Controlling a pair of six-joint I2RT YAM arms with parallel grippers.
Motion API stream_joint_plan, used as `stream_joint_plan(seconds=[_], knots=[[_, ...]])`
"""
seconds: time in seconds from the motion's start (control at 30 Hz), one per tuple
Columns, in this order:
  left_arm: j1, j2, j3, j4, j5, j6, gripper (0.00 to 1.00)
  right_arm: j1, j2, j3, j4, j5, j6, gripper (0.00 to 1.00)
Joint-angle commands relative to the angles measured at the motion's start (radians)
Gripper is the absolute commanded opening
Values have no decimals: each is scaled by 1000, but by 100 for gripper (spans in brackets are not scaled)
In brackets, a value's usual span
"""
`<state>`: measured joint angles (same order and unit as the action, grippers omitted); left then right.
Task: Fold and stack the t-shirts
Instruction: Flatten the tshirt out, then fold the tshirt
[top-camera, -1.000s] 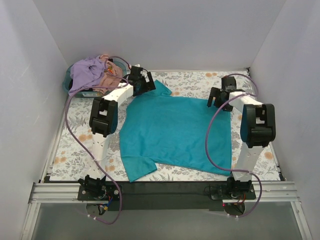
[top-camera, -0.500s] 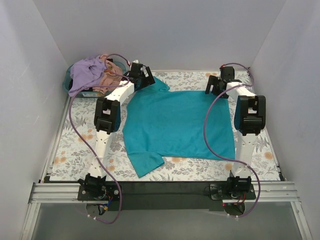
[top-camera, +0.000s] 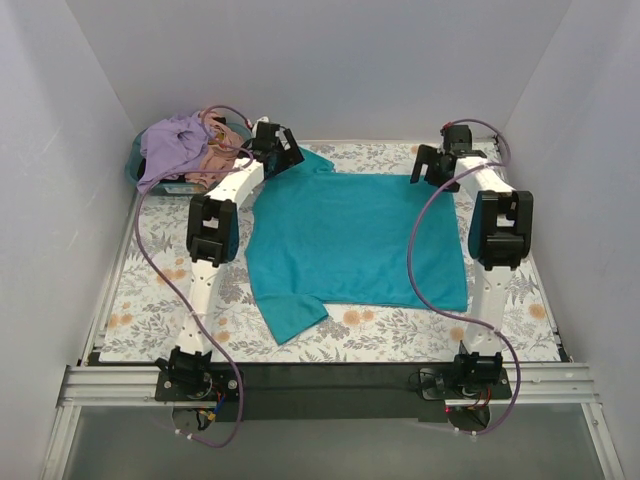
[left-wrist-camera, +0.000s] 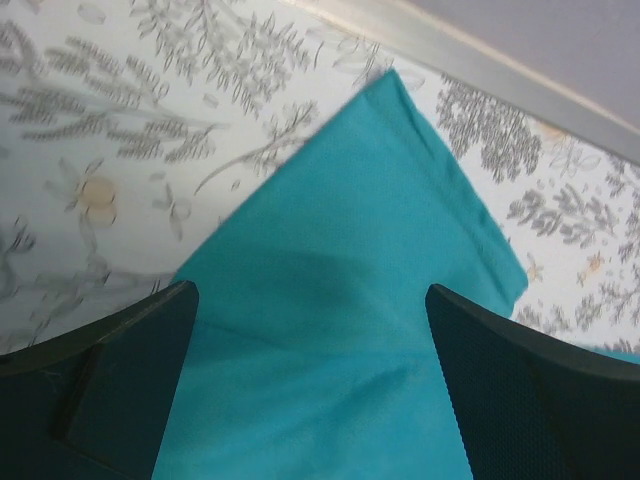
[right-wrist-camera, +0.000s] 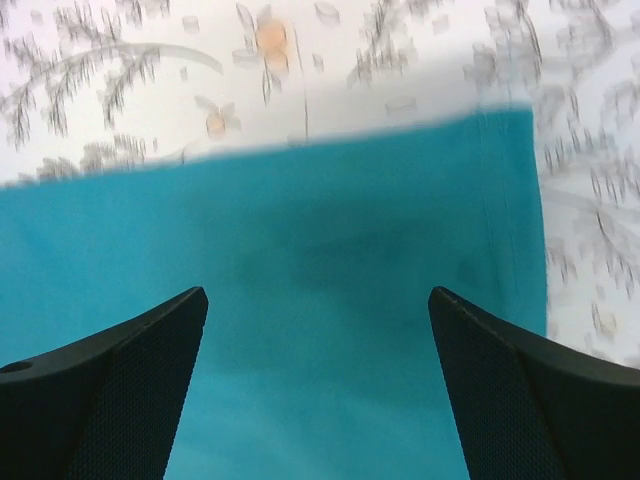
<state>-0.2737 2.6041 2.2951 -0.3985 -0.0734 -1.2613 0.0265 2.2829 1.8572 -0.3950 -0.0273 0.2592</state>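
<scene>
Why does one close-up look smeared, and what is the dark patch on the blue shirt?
Right wrist: the tablecloth print is smeared, probably motion blur; the dark patch on the shirt looks like shadow from the right hand. Left wrist: sharper, same soft shadow. Top: sharp, evenly lit.

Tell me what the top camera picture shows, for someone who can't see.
A teal-blue t-shirt lies spread flat on a floral table cloth, with the left gripper over its far sleeve and the right gripper over its far hem corner. A lavender t-shirt and a peach-pink t-shirt are heaped in a teal basket at the far left.
</scene>
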Motion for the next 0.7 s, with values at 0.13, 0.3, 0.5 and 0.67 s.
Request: stream_joint_plan(seconds=[0.13, 0.3, 0.5, 0.67], knots=[[-13, -554, -433, -111, 155, -19, 98, 0, -521, -439, -47, 23, 47, 98], [-51, -1030, -967, -80, 173, -148, 98, 1, -896, -920, -6, 18, 121, 99], [-303, -1461, -1483, -123, 24, -347, 98, 6, -1314, -1292, 28, -14, 230, 98], [-355, -1619, -1649, -278, -37, -519, 98, 6, -1594, -1461, 24, -29, 270, 98]])
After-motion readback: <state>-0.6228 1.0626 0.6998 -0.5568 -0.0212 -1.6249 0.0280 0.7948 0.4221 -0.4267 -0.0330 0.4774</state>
